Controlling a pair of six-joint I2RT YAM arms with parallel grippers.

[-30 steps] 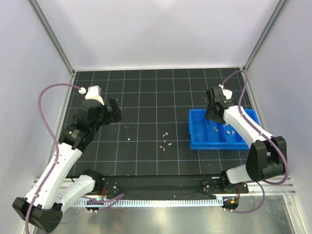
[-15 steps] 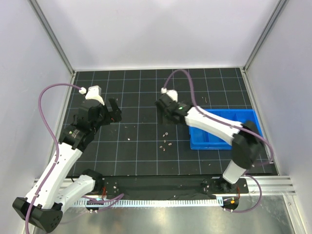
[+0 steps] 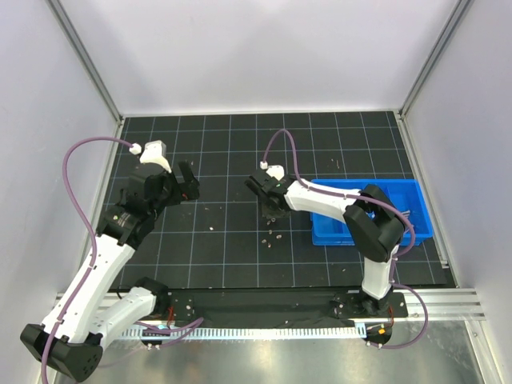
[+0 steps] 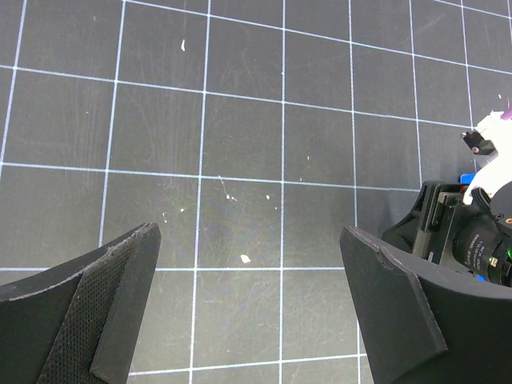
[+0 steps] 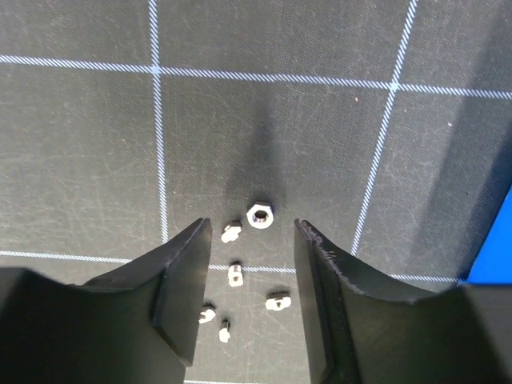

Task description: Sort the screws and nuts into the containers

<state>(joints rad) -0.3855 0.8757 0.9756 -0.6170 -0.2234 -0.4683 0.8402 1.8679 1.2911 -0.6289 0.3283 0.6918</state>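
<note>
My right gripper (image 5: 252, 232) hangs open just above a cluster of tiny metal pieces on the black grid mat. A hexagonal nut (image 5: 260, 215) lies ahead of the fingertips. Squarish pale nuts (image 5: 235, 274) lie between the fingers, none gripped. One short longer piece (image 5: 225, 328) looks like a screw. From above, the right gripper (image 3: 270, 206) is over this cluster (image 3: 272, 234), left of the blue three-compartment container (image 3: 332, 232). My left gripper (image 3: 188, 182) is at the left. In its wrist view the left gripper (image 4: 250, 236) is open and empty above bare mat.
Tiny pale specks (image 3: 210, 211) lie scattered on the mat between the two grippers. The right arm's links (image 3: 368, 216) stretch across the blue tray. Grey walls enclose the mat on three sides. A black rail (image 3: 256, 308) runs along the near edge.
The right arm has swung left from above the blue tray to the cluster of pieces on the mat and dropped low over it. The left arm has not moved.
</note>
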